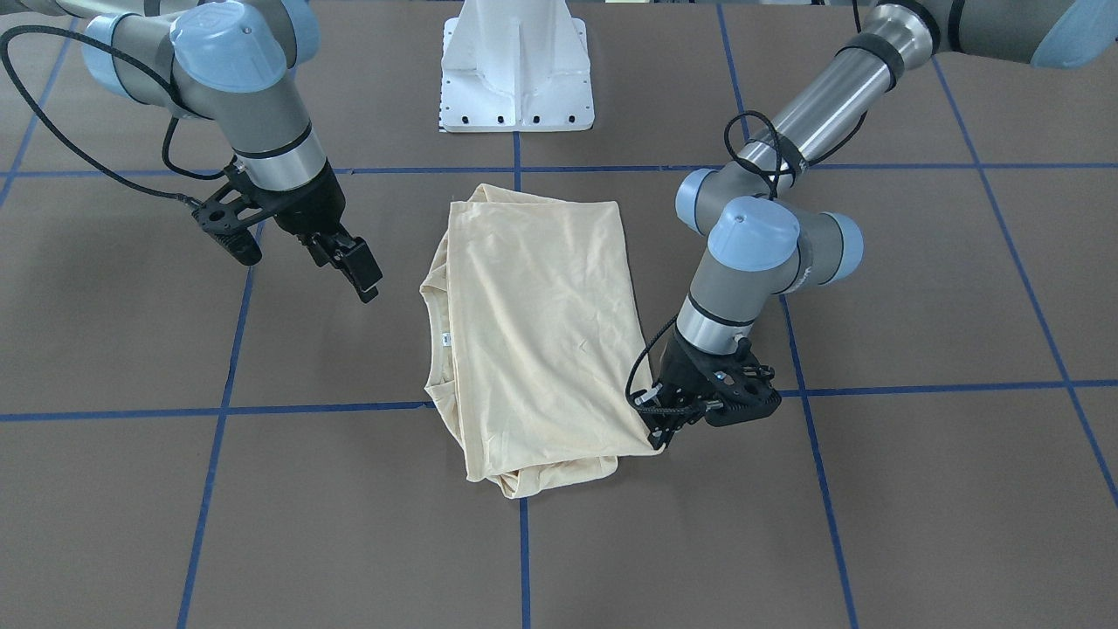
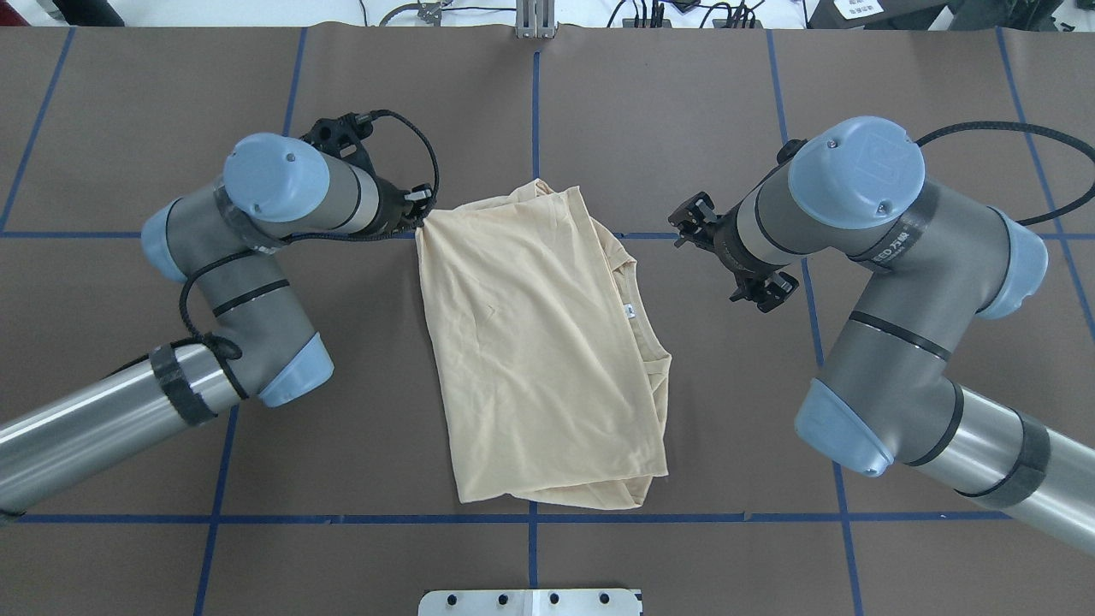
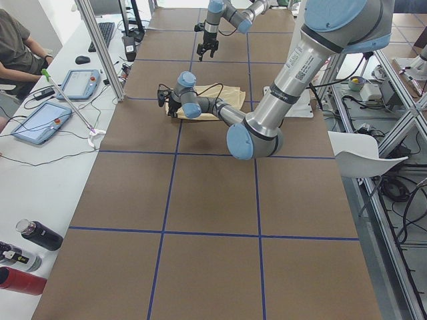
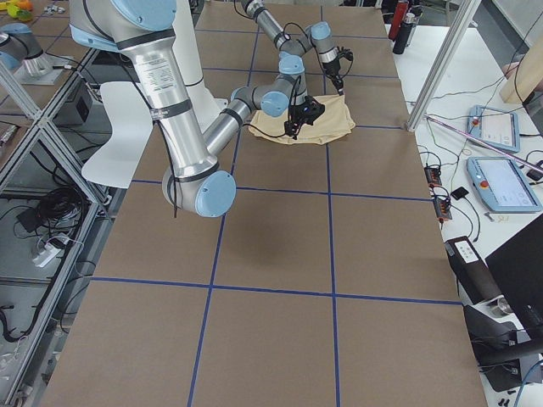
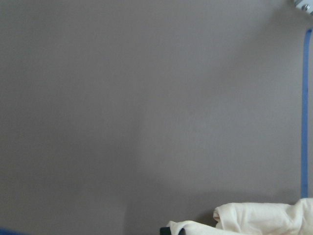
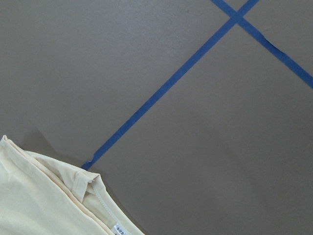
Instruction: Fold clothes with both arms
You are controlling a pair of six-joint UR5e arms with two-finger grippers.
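Front view: a folded cream T-shirt (image 1: 541,332) lies mid-table (image 1: 917,489). The left gripper (image 1: 661,430) is pinched closed on its corner. The right gripper (image 1: 349,262) hangs beside it, jaws apart, holding nothing. Overhead view: T-shirt between both arms.

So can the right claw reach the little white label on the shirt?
Probably yes. The right claw hangs over bare table by the collar side of the shirt, with nothing between it and the label.
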